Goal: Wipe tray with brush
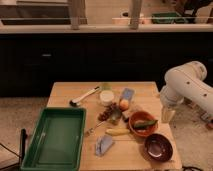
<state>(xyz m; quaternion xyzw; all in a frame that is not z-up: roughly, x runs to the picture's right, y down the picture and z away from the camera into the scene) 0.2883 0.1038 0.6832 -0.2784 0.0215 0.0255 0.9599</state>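
Note:
The large green tray (54, 137) lies on the left front part of the wooden table (70, 92), and its inside looks empty. The brush (84, 96), with a pale handle and a small dark head, lies on the table just behind the tray's far right corner. My white arm (186, 86) comes in from the right. The gripper (167, 114) hangs at the table's right edge, next to the orange-brown bowl (142, 122), far from the brush and the tray. It holds nothing that I can see.
Between tray and arm lie a white round container (106, 97), a blue sponge (127, 94), an orange fruit (124, 104), grapes (106, 114), a fork (92, 129), a banana (117, 132), a folded blue-grey cloth (104, 145) and a dark bowl (158, 146). A dark counter stands behind.

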